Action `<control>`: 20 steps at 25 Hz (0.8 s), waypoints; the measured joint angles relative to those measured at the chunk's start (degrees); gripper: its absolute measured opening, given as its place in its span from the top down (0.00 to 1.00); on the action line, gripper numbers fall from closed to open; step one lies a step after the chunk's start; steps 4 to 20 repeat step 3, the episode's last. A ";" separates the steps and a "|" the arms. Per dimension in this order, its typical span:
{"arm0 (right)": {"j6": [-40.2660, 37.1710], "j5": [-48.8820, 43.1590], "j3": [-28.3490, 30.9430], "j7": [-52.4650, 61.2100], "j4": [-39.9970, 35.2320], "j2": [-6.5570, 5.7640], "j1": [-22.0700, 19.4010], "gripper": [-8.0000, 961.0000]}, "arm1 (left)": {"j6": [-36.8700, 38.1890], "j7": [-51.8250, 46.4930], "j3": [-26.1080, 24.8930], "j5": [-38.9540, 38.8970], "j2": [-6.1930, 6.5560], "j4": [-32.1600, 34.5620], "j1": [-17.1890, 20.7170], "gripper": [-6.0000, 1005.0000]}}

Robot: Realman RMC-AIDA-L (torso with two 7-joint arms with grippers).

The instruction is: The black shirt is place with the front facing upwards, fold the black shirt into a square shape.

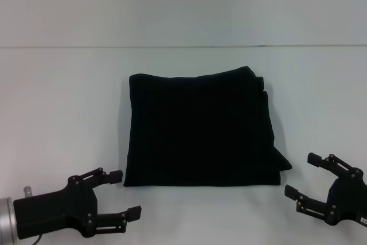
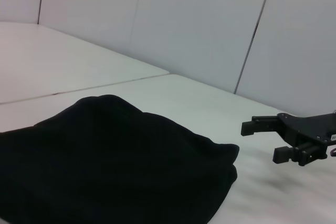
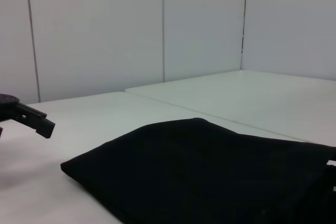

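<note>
From the head view, the black shirt (image 1: 200, 130) lies folded into a near-square on the white table (image 1: 63, 101), slightly longer left to right, layered edges at its right side. The left claw (image 1: 127, 194) hovers just off its near-left corner, fingers apart; the right claw (image 1: 301, 174) sits near its near-right corner, also spread. The left wrist view shows the shirt (image 2: 105, 166) flat beside the open right claw (image 2: 262, 140). The right wrist view shows the shirt (image 3: 210, 171) with one left-claw fingertip (image 3: 39, 123) beyond its corner.

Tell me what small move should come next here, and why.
Probably none on the cloth: just draw both arms back to rest. The black shirt already lies folded in a rough square on the white table, layered edges stacked on its right side. The left gripper and right gripper sit open at its near corners, touching nothing. At most, square up the flared near-right corner.
</note>
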 joint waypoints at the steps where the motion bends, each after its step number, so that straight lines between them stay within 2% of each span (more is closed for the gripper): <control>1: -0.01 0.00 -0.01 0.00 0.12 0.01 0.01 0.04 | 0.02 0.00 0.00 -0.02 0.00 0.04 -0.03 0.06; 20: -0.03 0.00 -0.03 0.00 0.27 0.01 0.06 0.04 | 0.04 0.01 0.00 -0.08 0.01 0.16 -0.11 0.06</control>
